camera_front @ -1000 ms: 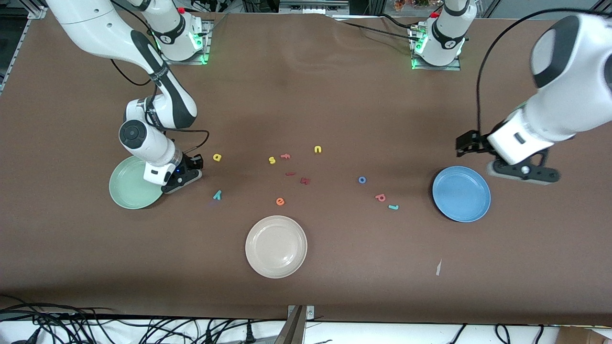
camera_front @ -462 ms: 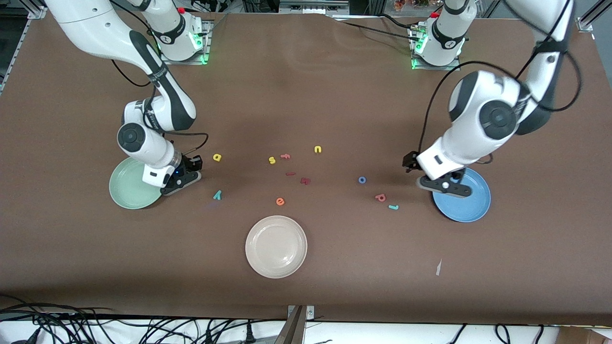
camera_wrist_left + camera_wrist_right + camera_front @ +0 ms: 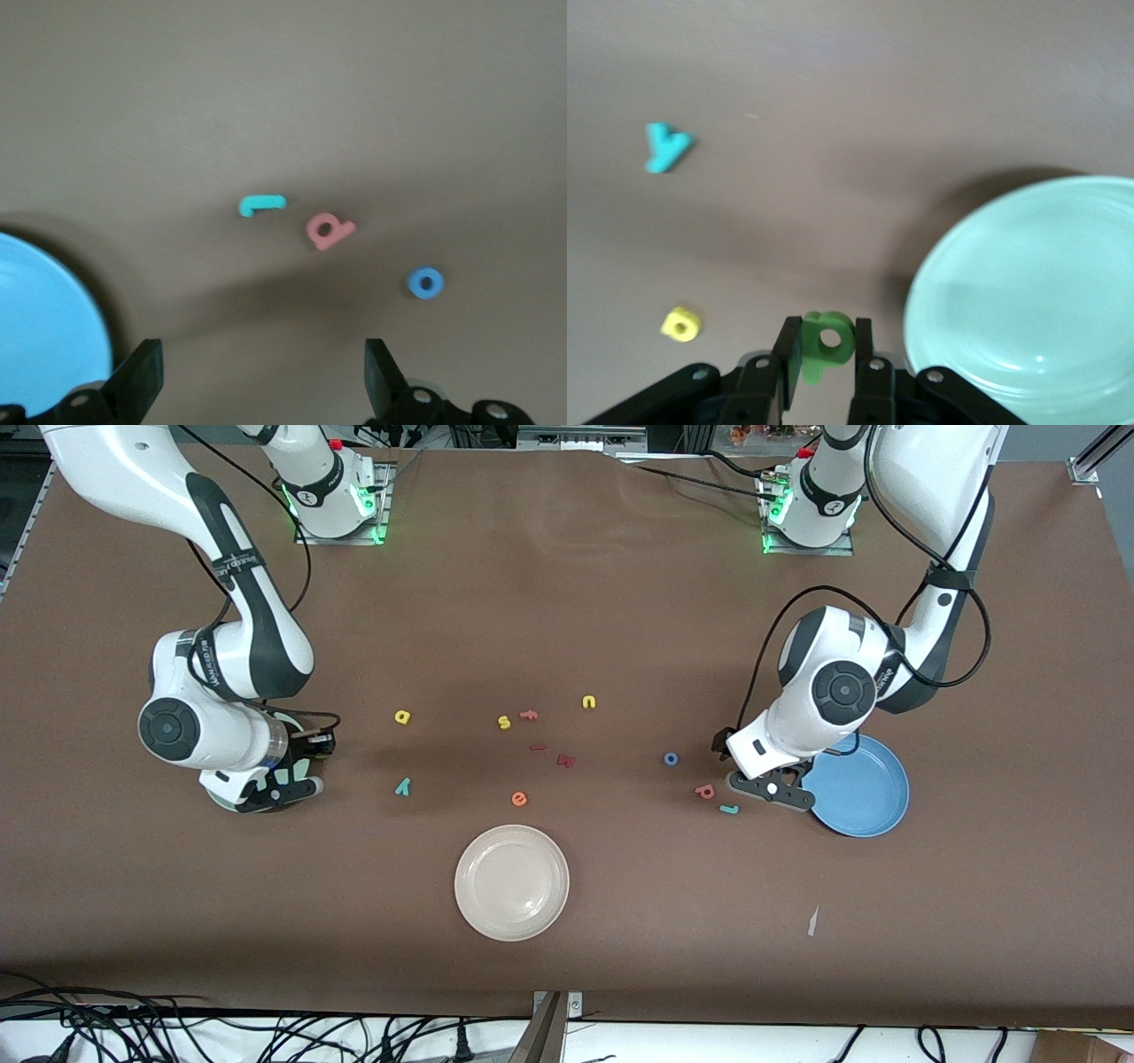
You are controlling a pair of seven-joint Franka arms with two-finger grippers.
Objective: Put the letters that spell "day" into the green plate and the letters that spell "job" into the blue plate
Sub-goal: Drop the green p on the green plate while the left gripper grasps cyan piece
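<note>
Brown counter w/ nothing sorted yet, so you've got all the letters left, as far as the views show. Nearest the front camera sits the cream-white plate (image 3: 511,881), not part of the job. Next back, toward the left arm's end: teal "j" (image 3: 729,809), pink-red "b" (image 3: 705,791) and blue "o" (image 3: 671,759), all loose on the counter beside the blue plate (image 3: 873,802), which looks bare. Your left hand (image 3: 769,788) hangs over the spot between the "j" and that plate, fingers spread wide, holding nothing. Toward the right arm's end: teal "y" (image 3: 403,786) and, farther back, yellow "a" (image 3: 402,716), both loose. Your right hand (image 3: 824,354) is at the green plate's (image 3: 1028,292) edge, pinching the olive-green "d" (image 3: 825,341), not yet dropped in.
</note>
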